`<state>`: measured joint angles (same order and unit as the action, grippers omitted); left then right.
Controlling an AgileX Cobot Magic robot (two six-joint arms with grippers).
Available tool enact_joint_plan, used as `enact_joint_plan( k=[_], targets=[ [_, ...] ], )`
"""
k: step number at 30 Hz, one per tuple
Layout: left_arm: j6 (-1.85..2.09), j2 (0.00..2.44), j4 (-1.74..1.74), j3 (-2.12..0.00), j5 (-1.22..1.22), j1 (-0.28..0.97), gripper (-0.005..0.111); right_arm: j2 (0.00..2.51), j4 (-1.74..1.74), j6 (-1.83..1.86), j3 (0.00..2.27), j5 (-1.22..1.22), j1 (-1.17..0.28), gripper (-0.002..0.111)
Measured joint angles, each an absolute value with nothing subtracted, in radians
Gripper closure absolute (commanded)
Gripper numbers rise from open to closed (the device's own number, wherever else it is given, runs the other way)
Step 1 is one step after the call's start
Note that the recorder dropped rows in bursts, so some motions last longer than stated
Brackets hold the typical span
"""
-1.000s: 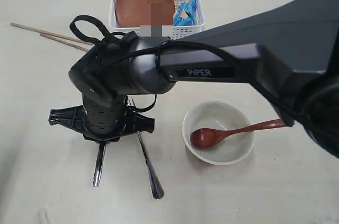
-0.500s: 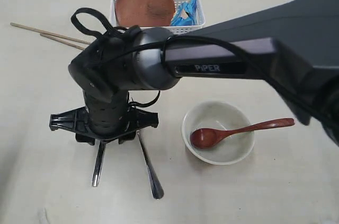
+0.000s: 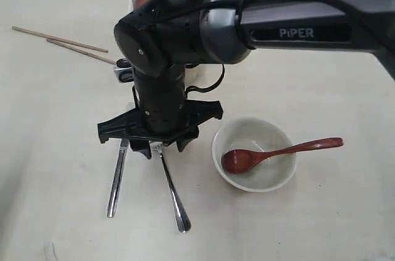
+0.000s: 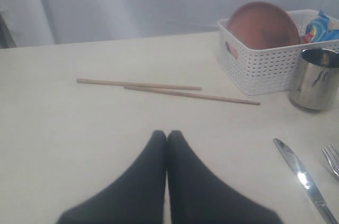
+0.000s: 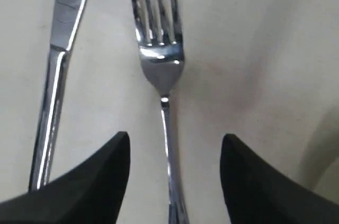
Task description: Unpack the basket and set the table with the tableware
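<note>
My right gripper [image 3: 154, 148] hangs open just above the table [image 3: 49, 119], its fingers astride the handle of the steel fork [image 5: 161, 65] without touching it. The steel knife [image 5: 58, 65] lies at an angle beside the fork. In the exterior view the knife [image 3: 115, 181] is left of the fork [image 3: 174, 196]. An off-white bowl [image 3: 262, 178] holds the reddish-brown spoon [image 3: 247, 159]. Two chopsticks [image 3: 62, 40] lie at the far left. My left gripper [image 4: 167, 134] is shut and empty. The white basket [image 4: 259, 70] holds the upright brown plate [image 4: 262, 25]; the steel cup [image 4: 317, 78] stands beside it.
A blue snack packet [image 4: 326, 25] sits in the basket to the right of the plate. My right arm's dark body [image 3: 179, 33] covers most of the basket in the exterior view. Bare tabletop lies left of the knife and in front of the bowl.
My right arm has swung right and toward the back, now covering the basket. Its open gripper shifted from over the knife toward the fork. Knife, fork, bowl and spoon stayed put.
</note>
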<state>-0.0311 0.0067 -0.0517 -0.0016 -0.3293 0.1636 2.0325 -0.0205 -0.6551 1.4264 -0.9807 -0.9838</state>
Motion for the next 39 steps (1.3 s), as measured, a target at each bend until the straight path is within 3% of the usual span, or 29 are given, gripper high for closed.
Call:
enact_joint_plan(
  k=[11, 13, 17, 39],
  targets=[
    [-0.031, 0.007, -0.052, -0.002, -0.329, 0.164, 0.107, 2.112, -0.084, -0.566, 1.419, -0.900, -0.984, 0.061],
    [-0.031, 0.007, -0.052, -0.002, -0.329, 0.164, 0.107, 2.112, -0.075, -0.566, 1.419, -0.900, -0.984, 0.073],
    [-0.031, 0.007, -0.052, -0.002, -0.329, 0.164, 0.107, 2.112, -0.064, -0.566, 1.419, -0.892, -0.984, 0.109],
    [-0.031, 0.007, -0.052, -0.002, -0.329, 0.164, 0.107, 2.110, -0.062, -0.711, 1.504, -0.820, -0.961, 0.109]
  ],
)
